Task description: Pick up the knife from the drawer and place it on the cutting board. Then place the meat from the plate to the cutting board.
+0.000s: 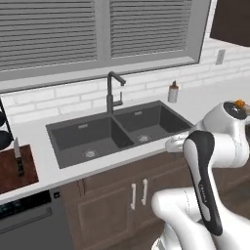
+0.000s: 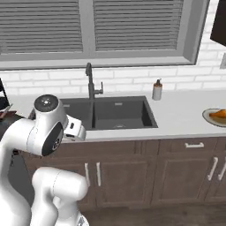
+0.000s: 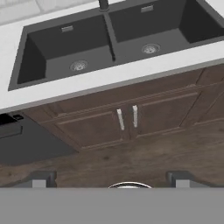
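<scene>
Already down on the cutting board [image 1: 14, 171] at far left of the left base view: the knife [image 1: 18, 156], black handle toward the near edge, blade pointing away toward the wall. So, judging by that, first half done, meat next. Over at far right of the right base view, on the plate [image 2: 212, 120] resting on the white counter [image 2: 181, 110]: the meat [image 2: 218, 114], long axis roughly along the counter edge. Between board and plate, the dark double sink [image 2: 108, 112] with its faucet [image 2: 90, 81], a soap bottle [image 2: 156, 90] just right of it. Gripper [image 3: 111, 178] out in front of the sink cabinet, looking down at cabinet doors [image 3: 127, 120] and floor; finger tips [image 3: 40, 178] standing wide apart, nothing between them. Drumstick therefore well off to the robot's right of the jaws and higher up, well apart; probably a long swing or a base move rightward, then a grip across the drumstick's thick part.
</scene>
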